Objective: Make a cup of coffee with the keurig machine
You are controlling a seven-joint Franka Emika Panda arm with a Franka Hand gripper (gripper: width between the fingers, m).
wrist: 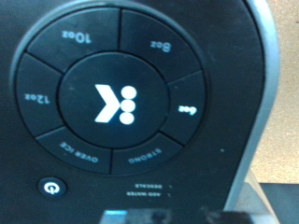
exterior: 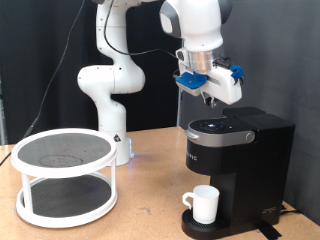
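The black keurig machine (exterior: 240, 160) stands at the exterior view's right with its lid down. The small white cup (exterior: 204, 203) sits on the machine's round drip tray, under the spout. My gripper (exterior: 209, 99) hangs just above the machine's top lid, fingers pointing down at the button panel. The wrist view is filled by the round button panel (wrist: 110, 93), with the lit K logo in the middle and the 8oz, 10oz, 12oz, over ice and strong labels around it. A power button (wrist: 51, 187) shows beside it. My fingers show at the bottom edge of the wrist view.
A white two-tier round stand (exterior: 65, 175) sits on the wooden table at the exterior view's left. The robot's white base (exterior: 112, 110) stands behind it. A black curtain forms the backdrop.
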